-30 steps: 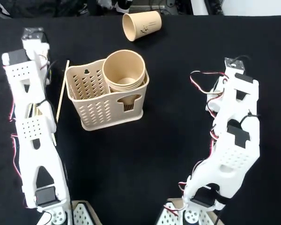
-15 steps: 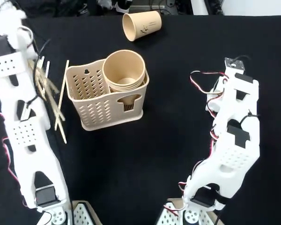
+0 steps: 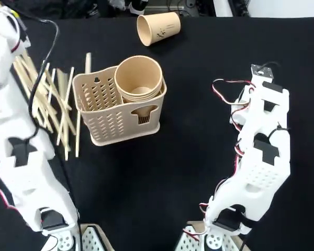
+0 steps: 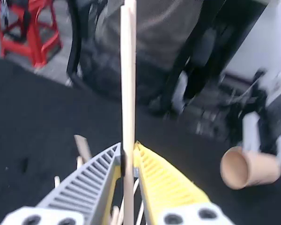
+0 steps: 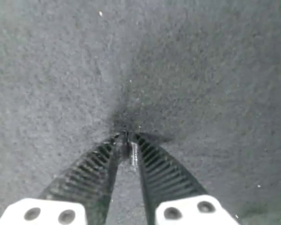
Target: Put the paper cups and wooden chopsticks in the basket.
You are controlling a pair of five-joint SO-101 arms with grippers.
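So far, you have stacked tan paper cups (image 3: 138,78) in the beige plastic basket (image 3: 112,124), one cup (image 3: 158,28) and wooden chopsticks (image 3: 46,104) lying on the black bench (image 3: 193,68), left fingers (image 4: 96,176) pinching two chopsticks (image 4: 128,70), right fingers (image 5: 97,169) closed empty.

left jaws clamped, right jaws pressed together

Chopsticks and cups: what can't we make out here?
Left wrist view: one held chopstick runs off the top edge; its lower end runs off the bottom edge.
High view: left arm covers part of the loose chopsticks.
High view: nested cups in the basket; count unclear.
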